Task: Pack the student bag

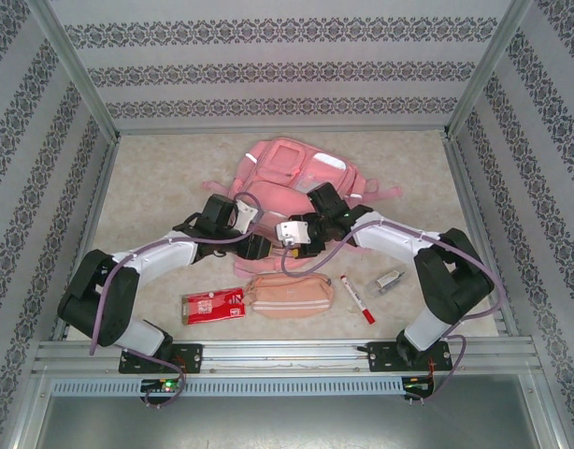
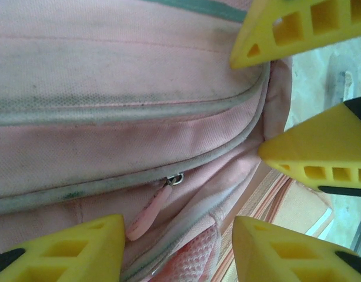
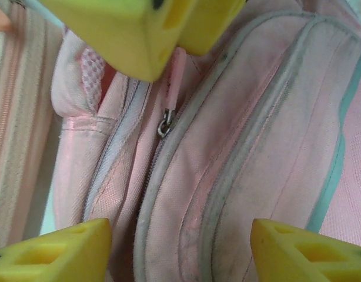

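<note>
the student bag [image 1: 292, 173] lies flat on the table [image 1: 156, 196], with both grippers at its near edge, facing each other across the same zip. left gripper [image 2: 179, 235] — jaws open, yellow fingers [image 2: 69, 249] well apart, nothing clamped. the pink zipper pull [image 2: 148, 214] lies in the gap between them, just beside one finger; can't tell if it touches that finger. the metal slider [image 2: 176, 178] sits just past the tips of those jaws, on the grey-piped seam. right gripper [image 3: 180, 235] — jaws open too, spread wide with the bag's front panel and the zip line between them, no fabric pinched. in the right wrist view the left gripper's fingers come in from the far side of the right jaws, and the pull strap runs up between them. in the left wrist view the right gripper's two fingers sit off to one side beyond the left jaws, apart from each other, at the bag's corner. behind both sets of jaws, toward the arm bases, lie a red packet [image 1: 213, 305], a small pink pouch [image 1: 289, 294], a red marker [image 1: 357, 299] and a small grey item [image 1: 390, 280], all clear of the fingers.
</note>
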Controlling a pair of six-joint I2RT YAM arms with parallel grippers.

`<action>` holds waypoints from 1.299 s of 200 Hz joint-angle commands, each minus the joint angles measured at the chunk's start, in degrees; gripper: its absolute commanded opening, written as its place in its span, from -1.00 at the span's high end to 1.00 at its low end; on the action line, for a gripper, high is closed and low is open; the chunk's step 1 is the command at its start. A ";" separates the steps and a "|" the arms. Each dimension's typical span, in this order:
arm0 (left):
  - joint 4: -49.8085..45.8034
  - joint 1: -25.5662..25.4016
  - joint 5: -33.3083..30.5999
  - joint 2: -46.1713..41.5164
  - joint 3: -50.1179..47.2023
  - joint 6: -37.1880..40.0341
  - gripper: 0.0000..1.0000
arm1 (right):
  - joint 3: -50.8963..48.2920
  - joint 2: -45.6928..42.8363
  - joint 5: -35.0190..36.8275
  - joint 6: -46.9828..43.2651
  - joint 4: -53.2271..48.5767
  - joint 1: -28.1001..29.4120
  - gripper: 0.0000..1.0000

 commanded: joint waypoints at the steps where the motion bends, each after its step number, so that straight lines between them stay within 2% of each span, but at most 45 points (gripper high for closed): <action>1: -3.56 -0.50 -2.23 0.90 0.31 3.39 -0.02 | -0.50 1.97 9.32 1.42 3.97 1.57 -0.21; 49: -3.31 -0.50 -3.35 3.47 2.30 4.78 0.00 | -0.05 2.62 10.82 1.83 6.90 1.50 -0.06; 69: -3.31 -0.48 -3.11 4.07 3.00 4.78 0.00 | 0.28 2.84 11.95 1.66 6.62 1.59 0.21; 91: -4.20 -0.41 -3.53 4.42 3.62 5.50 0.00 | -0.50 2.85 16.97 -0.15 8.31 2.09 0.76; 107: -4.96 -0.28 -3.92 4.59 4.21 6.40 0.00 | -2.34 1.54 18.39 -1.73 11.38 2.25 1.00; 141: -3.16 1.69 -4.17 5.11 4.64 6.69 0.00 | -4.28 -2.77 16.10 -1.46 16.11 1.70 1.00; 199: -1.07 3.35 -1.82 8.11 7.26 9.12 -0.02 | -3.92 -4.41 9.07 1.27 16.45 -0.47 1.00; 260: 2.72 3.68 0.63 10.09 8.43 9.77 -0.08 | -4.99 -4.94 7.49 3.31 17.74 -0.88 1.00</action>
